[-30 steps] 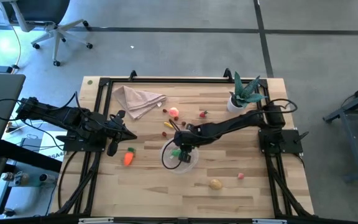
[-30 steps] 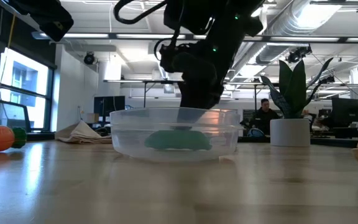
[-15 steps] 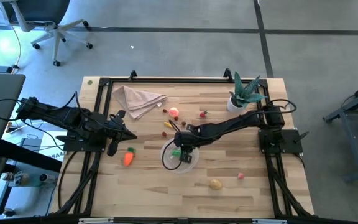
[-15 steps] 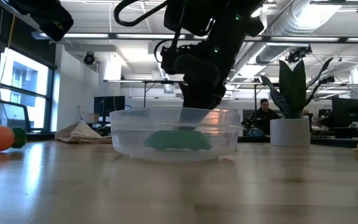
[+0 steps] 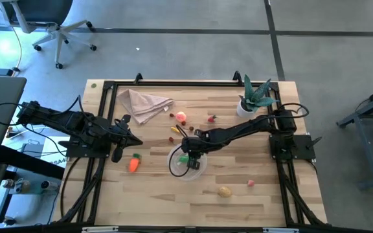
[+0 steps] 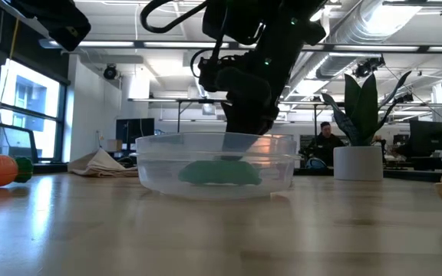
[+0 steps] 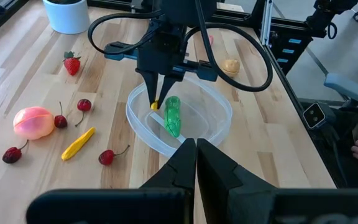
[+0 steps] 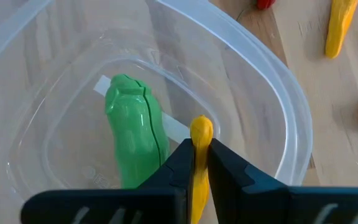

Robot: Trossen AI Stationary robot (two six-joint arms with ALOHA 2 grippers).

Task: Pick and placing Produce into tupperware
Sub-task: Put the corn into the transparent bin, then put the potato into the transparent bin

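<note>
Almost nothing has changed in the last second: the right gripper [image 8: 199, 163] stays low over the tupperware [image 5: 173, 167], its fingers closed on a yellow piece [image 8: 199, 140], and only a very small shift of the wrist shows in the low view. The green pepper [image 8: 133, 128] lies on the floor of the tupperware, just beside the yellow piece. I judge that the release has not begun, so this piece is not yet placed; it seems the arm only waits before it opens.

The left gripper [image 7: 196, 149] hangs with its fingers closed and empty at the left side of the table, near the carrot [image 5: 133, 164].

Many pieces are outside the tupperware: a second yellow piece [image 7: 78, 144], cherries [image 7: 107, 156], a pink fruit [image 7: 33, 120], a strawberry [image 7: 71, 64], and the potato [image 5: 224, 191] nearer the front edge. The napkin [image 5: 142, 103] and the plant [image 5: 256, 95] stand well apart. The tupperware wall is low, so nothing blocks the drop.
</note>
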